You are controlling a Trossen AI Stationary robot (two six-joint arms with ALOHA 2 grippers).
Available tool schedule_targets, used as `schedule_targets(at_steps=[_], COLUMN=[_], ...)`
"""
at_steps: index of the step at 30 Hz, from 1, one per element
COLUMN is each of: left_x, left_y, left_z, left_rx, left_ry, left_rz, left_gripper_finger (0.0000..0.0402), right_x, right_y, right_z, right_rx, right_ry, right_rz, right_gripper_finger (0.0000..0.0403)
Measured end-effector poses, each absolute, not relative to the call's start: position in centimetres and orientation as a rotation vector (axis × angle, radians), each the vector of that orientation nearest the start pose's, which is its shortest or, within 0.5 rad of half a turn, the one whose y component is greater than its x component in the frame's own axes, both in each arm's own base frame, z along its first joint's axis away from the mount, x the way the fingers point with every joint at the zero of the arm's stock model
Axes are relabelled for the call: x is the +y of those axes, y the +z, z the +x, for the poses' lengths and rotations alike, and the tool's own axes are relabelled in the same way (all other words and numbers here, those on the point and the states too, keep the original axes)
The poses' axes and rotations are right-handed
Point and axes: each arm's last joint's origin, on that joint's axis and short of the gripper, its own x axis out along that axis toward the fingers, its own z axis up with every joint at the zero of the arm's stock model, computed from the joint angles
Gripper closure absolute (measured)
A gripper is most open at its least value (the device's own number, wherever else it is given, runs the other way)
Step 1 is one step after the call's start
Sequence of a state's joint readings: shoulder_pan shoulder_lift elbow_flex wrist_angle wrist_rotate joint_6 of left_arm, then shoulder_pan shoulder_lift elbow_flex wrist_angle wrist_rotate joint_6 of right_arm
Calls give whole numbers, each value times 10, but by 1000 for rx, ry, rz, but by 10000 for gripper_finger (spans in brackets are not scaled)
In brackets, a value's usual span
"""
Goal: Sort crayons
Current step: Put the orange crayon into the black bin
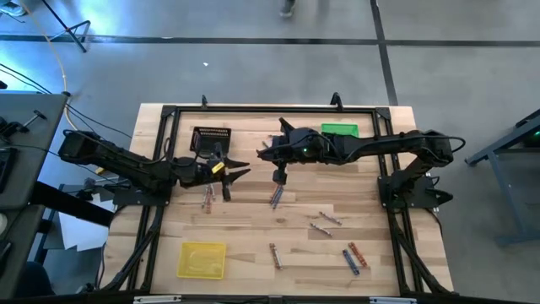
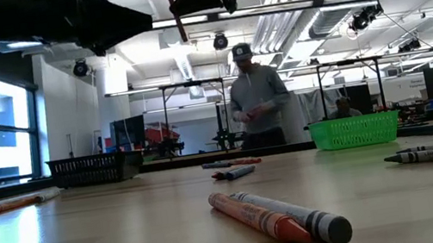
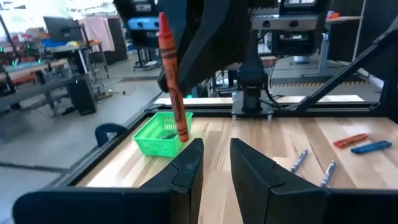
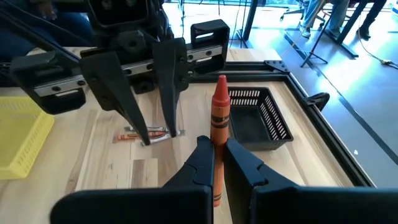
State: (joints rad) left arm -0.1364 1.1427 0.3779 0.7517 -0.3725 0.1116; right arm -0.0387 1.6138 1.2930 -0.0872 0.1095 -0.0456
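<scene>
Right gripper [image 4: 217,158] clamps an orange crayon [image 4: 218,115] upright mid-table; left gripper [image 3: 214,165] parted, empty; carry level to its basket, release low.

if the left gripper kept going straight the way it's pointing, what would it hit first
Probably the orange crayon held upright by the right gripper, dead ahead of the open left gripper. Beyond it sits the green basket; depth is unclear.

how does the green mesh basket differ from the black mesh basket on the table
The green mesh basket sits at the far edge on the right arm's side; the black mesh basket sits toward the left arm. The green one is bright, the black one dark. The left gripper hovers beside the black basket, not the green. Both are small, rectangular and open-topped.
</scene>
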Motion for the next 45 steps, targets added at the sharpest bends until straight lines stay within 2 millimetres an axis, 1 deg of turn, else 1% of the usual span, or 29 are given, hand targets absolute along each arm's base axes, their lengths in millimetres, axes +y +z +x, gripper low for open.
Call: schedule_targets(at_steps=[6, 12, 14, 17, 22, 29, 35, 39, 45], left_x=[-20, -17, -17, -18, -20, -11, -8, -10, -11], left_y=[217, 217, 217, 217, 217, 217, 224, 230, 227], left_z=[223, 222, 222, 222, 223, 223, 224, 231, 251], left_rx=[18, 14, 13, 17, 17, 13, -48, -54, -10], left_ry=[234, 341, 341, 290, 235, 276, 243, 219, 215], left_rz=[137, 66, 60, 81, 91, 106, 93, 93, 140], left_gripper_finger=[329, 328, 328, 323, 294, 246, 234, 233, 233], right_x=[-17, -17, -17, -17, -17, -15, -15, -15, -14], right_y=[309, 309, 309, 310, 312, 314, 316, 319, 315], right_z=[371, 371, 371, 372, 372, 373, 374, 377, 381], right_rx=[411, 410, 407, 394, 373, 355, 332, 283, 282], right_ry=[-123, -124, -124, -124, -114, -60, -59, -61, -46], right_rz=[-57, -57, -57, -56, -54, -41, -41, -41, -39], right_gripper_finger=[398, 398, 398, 398, 398, 398, 398, 398, 398])
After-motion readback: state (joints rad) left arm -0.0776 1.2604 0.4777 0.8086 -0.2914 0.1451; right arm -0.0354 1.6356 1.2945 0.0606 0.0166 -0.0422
